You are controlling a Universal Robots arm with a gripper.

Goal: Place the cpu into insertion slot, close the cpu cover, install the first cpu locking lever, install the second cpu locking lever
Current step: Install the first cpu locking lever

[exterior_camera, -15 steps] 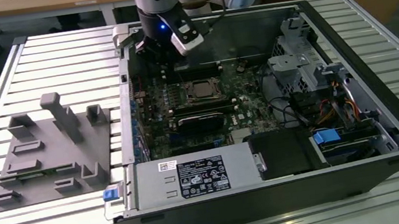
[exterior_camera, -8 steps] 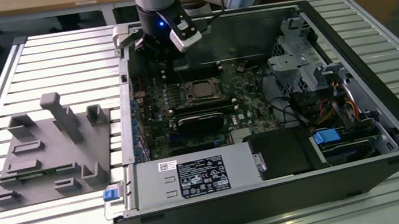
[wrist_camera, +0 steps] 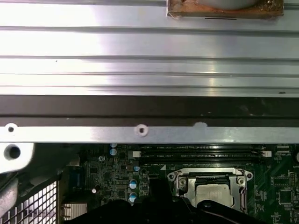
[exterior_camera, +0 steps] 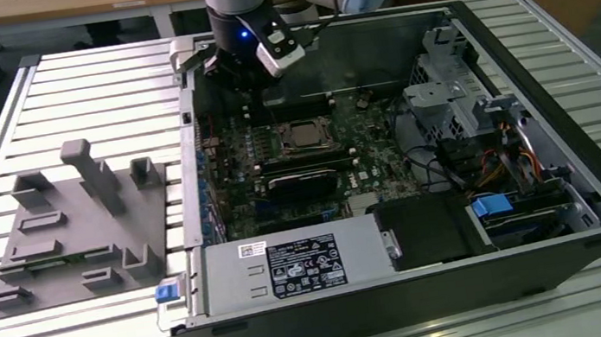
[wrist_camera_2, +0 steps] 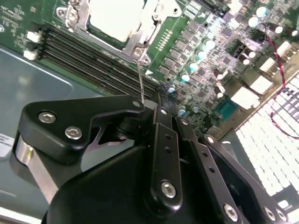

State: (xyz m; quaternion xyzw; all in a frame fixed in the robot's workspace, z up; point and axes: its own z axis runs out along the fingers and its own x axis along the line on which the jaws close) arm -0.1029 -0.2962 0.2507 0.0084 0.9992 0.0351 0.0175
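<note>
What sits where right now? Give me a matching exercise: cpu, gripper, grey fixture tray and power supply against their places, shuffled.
Things:
1. cpu
2. gripper
3. grey fixture tray
4. power supply

Places:
A. on the slatted table, at the exterior view's left of the case
B. inside the case, along the edge nearest the exterior camera
C. in the insertion slot, silver top showing
D. over the board, by the case's far wall

Pairs: 1-C, 2-D, 3-A, 4-B.
</note>
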